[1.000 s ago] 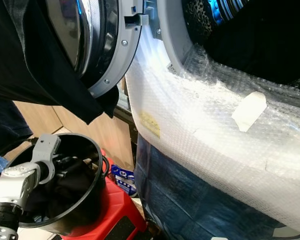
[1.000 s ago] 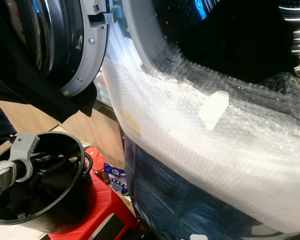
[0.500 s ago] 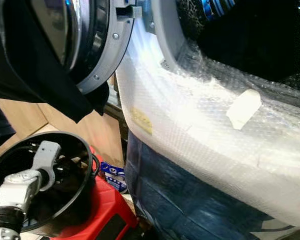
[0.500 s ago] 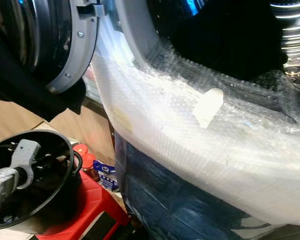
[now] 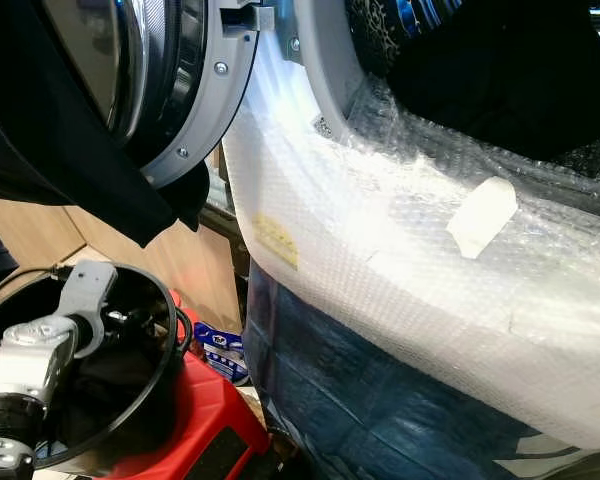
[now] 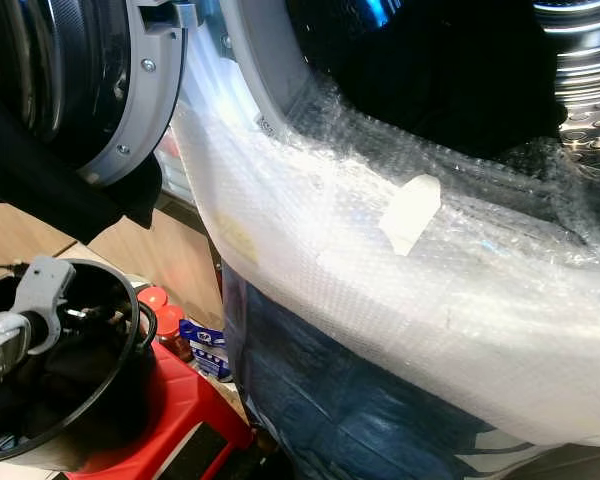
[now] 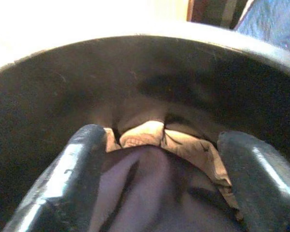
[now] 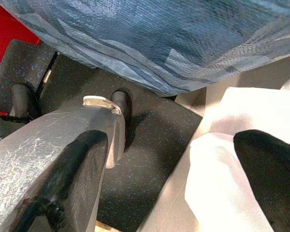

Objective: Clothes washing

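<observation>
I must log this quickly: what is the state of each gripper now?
Left gripper: open, inside the black bucket above dark clothes, holding nothing.
Right gripper: open, hanging idle, holding nothing.

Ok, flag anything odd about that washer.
The washing machine front is wrapped in bubble wrap with a tape strip stuck on it. A dark garment hangs over the open door.

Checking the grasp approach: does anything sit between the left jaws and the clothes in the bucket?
Nothing visible does. The left gripper is inside the black bucket, jaws open, directly over the dark clothes.
</observation>
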### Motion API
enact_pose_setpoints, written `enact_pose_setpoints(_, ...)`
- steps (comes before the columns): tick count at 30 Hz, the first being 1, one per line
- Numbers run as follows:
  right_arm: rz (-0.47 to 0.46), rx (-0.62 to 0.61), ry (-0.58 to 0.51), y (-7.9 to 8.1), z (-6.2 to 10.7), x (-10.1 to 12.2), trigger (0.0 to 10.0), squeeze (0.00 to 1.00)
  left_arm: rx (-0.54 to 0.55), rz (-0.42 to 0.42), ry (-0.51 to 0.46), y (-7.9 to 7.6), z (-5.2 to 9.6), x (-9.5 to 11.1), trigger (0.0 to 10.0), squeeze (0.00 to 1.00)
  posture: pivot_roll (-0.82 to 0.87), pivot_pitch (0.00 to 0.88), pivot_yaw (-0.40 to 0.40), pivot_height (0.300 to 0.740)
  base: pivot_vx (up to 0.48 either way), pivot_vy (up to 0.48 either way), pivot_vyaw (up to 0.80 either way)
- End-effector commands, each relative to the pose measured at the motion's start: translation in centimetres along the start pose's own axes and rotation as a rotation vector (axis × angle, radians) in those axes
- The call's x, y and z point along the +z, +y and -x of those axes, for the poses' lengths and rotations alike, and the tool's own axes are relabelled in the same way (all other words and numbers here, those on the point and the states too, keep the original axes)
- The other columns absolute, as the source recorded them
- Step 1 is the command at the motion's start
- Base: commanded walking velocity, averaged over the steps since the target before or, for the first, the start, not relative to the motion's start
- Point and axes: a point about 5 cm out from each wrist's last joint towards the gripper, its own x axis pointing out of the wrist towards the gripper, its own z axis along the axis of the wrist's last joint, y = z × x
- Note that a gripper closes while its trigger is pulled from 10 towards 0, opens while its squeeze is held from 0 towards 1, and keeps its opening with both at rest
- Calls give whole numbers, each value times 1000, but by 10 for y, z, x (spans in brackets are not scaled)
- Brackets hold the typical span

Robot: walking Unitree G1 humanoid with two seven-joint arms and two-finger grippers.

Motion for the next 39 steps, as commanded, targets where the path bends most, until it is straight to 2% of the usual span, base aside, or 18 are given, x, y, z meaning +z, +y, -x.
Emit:
enact_pose_setpoints(1, -21, -8, 26, -3, 2, -11, 10000, 0, 21, -33, 40, 5, 4, -5, 10000, 1000, -1, 144, -29, 740, 0, 0, 0)
enact_pose_setpoints(6, -10, -8, 27, -4, 2, -11, 10000, 0, 22, -13, 81, 8, 6, -17, 10000, 1000, 8, 159, -44, 740, 0, 0, 0)
enact_pose_setpoints(9, -4, -11, 18, -6, 1, -5, 10000, 0, 34, -1, 134, 8, 8, -35, 10000, 1000, 5, 164, -51, 740, 0, 0, 0)
enact_pose_setpoints(13, -1, -14, 10, -8, 1, -2, 10000, 0, 63, -7, 181, 10, 10, -46, 10000, 1000, 3, 173, -57, 740, 0, 0, 0)
enact_pose_setpoints(19, 3, -18, 11, -11, 2, -2, 10000, 0, 136, -59, 194, 19, 14, -52, 10000, 1000, 1, 179, -71, 740, 0, 0, 0)
enact_pose_setpoints(20, 9, -17, 15, -11, 2, -4, 10000, 0, 145, -36, 192, 20, 15, -53, 10000, 1000, 2, 185, -73, 740, 0, 0, 0)
enact_pose_setpoints(26, 18, -17, 23, -13, 2, -7, 10000, 0, 179, -30, 209, 20, 15, -62, 10000, 1000, -9, 192, -85, 740, 0, 0, 0)
enact_pose_setpoints(27, 21, -18, 24, -14, 3, -7, 10000, 0, 181, -11, 209, 18, 14, -64, 10000, 651, -17, 194, -95, 740, 0, 0, 0)
enact_pose_setpoints(28, 21, -18, 24, -14, 3, -7, 10000, 0, 181, -11, 209, 18, 14, -64, 10000, 651, -17, 194, -95, 740, 0, 0, 0)
enact_pose_setpoints(29, 23, -19, 26, -16, 3, -8, 10000, 0, 181, -6, 206, 16, 12, -66, 10000, 0, -22, 197, -100, 740, 0, 0, 0)
enact_pose_setpoints(39, 54, 0, 24, -18, 3, -5, 10000, 0, 222, -8, 276, 11, 11, -88, 10000, 0, -20, 205, -112, 740, 0, 0, 0)
